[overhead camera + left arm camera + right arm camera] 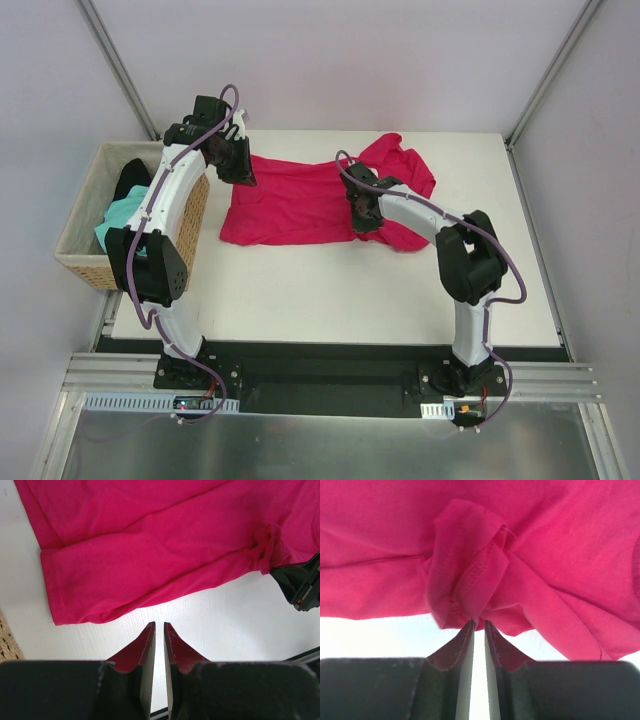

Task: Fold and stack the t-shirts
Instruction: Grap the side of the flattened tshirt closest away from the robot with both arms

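Observation:
A crimson t-shirt [290,205] lies spread across the white table, its right part rumpled. My right gripper [362,225] stands at the shirt's near edge, shut on a gathered fold of the crimson cloth [470,580], which bunches up right at the fingertips [479,623]. My left gripper [243,178] hovers by the shirt's far left corner. Its jaws [159,625] are shut with only a slit between them, nothing held, and bare table under them just off the hem [90,605]. A mint-green t-shirt [118,222] and a black t-shirt [130,180] lie in the basket.
A tan wicker basket [85,200] stands off the table's left edge, and its corner [7,640] shows in the left wrist view. The right gripper's black body [300,582] also appears there. The table's front half is bare white surface [330,290].

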